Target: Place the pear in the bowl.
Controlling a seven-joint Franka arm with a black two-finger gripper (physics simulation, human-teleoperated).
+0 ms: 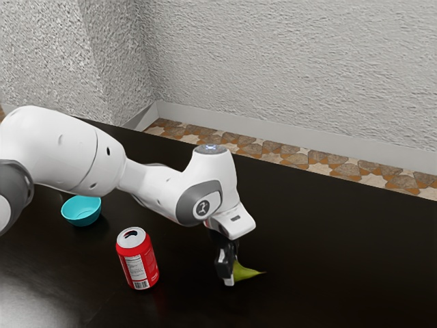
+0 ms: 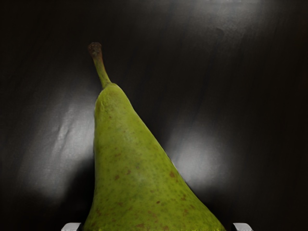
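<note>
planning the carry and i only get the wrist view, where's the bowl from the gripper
Observer: The turquoise bowl sits on the table toward the exterior view's left from the gripper, nearer the arm's base.
Operator: anything standing around there
Observer: Yes, a red can stands upright, in the exterior view between the gripper and the bowl across the picture.
Operator: and which way does the pear point out there
Observer: The narrow end of the pear points toward the exterior view's right, away from the bowl.
</note>
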